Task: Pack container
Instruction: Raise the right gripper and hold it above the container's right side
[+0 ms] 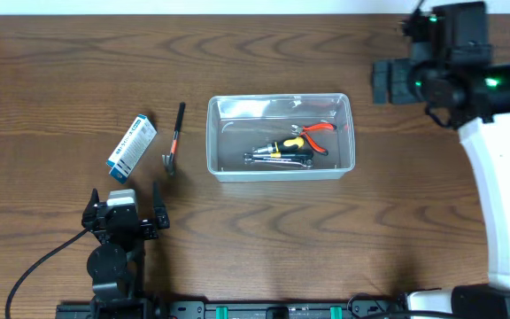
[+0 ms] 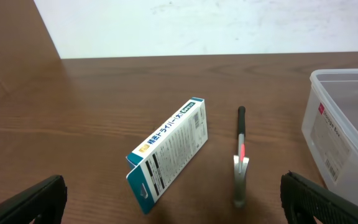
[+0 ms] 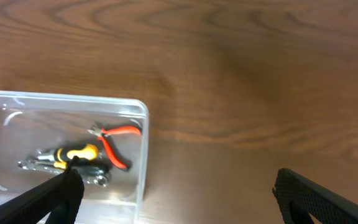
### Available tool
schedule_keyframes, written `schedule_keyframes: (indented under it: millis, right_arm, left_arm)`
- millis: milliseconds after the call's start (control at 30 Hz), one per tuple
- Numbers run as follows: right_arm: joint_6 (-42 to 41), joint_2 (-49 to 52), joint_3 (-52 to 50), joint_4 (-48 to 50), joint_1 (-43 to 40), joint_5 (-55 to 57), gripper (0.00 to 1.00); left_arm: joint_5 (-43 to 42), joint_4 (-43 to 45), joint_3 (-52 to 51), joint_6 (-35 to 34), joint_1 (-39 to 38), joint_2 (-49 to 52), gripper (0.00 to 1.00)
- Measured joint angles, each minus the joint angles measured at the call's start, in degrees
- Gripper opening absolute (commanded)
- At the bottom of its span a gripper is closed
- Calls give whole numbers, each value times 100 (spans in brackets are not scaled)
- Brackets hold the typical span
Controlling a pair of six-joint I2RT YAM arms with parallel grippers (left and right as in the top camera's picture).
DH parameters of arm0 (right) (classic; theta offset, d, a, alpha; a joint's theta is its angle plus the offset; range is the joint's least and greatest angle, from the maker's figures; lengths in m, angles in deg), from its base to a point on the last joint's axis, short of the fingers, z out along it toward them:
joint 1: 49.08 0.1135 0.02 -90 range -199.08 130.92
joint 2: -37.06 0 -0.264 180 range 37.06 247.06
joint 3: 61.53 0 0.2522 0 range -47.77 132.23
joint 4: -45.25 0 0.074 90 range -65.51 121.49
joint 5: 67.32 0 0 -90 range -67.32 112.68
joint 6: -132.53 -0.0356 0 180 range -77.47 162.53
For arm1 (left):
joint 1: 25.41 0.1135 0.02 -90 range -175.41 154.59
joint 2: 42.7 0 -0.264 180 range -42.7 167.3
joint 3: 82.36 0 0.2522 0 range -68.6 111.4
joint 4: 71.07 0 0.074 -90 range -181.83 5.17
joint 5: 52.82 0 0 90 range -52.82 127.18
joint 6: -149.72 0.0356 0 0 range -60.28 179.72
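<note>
The clear plastic container (image 1: pixel 212 133) stands mid-table. Inside it lie red-handled pliers (image 1: pixel 315 129), a yellow-and-black screwdriver (image 1: pixel 283 146) and a metal tool (image 1: pixel 277 159). The right wrist view looks down on the container's right end wall (image 3: pixel 143 162), the pliers (image 3: pixel 117 138) and the screwdriver (image 3: pixel 73 153). My right gripper (image 1: pixel 382 81) (image 3: pixel 179 199) hangs open and empty to the right of the container. My left gripper (image 1: pixel 124 213) (image 2: pixel 173 202) is open and empty near the front left. A white-and-blue box (image 2: pixel 169 151) and a black-handled metal tool (image 2: pixel 242 155) lie just beyond it.
The white-and-blue box (image 1: pixel 132 146) and the black-handled tool (image 1: pixel 175 137) lie on the wooden table left of the container, whose corner (image 2: pixel 347 143) shows in the left wrist view. The right arm's white body (image 1: pixel 503 195) stands along the right edge.
</note>
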Motion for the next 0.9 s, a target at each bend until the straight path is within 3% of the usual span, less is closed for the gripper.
schedule_keyframes:
  millis: [900]
  right_arm:
    - [-2, 46, -2, -313, -103, -15, 99]
  left_arm:
    - [0, 0, 0, 0, 0, 0, 98]
